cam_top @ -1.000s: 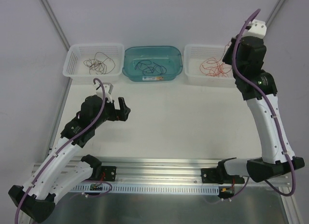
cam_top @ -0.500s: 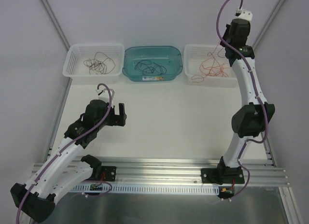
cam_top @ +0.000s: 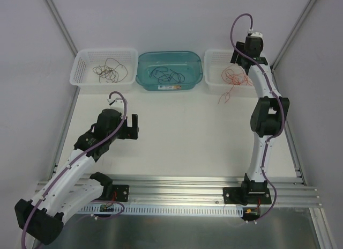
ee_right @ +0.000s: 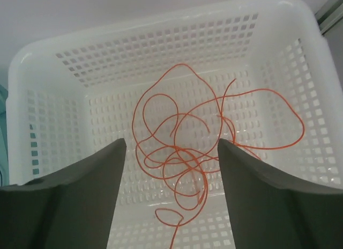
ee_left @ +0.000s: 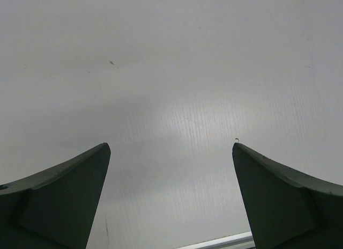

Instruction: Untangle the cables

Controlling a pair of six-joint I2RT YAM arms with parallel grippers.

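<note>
The red cables (ee_right: 182, 152) lie tangled in the right basket (ee_right: 161, 50), one strand trailing over its front rim onto the table (ee_left: 171, 72); the right gripper (ee_right: 171, 143) hangs above, fingers apart, empty; dark cables (cam_top: 110, 71) sit in the left basket (cam_top: 80, 72) and teal tub (cam_top: 197, 72); the left gripper (ee_left: 171, 147) gapes wide over the table.

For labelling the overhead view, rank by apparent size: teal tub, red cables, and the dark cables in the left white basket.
1. teal tub, clearly largest.
2. red cables and dark cables in the left basket look about alike, so unranked.
</note>
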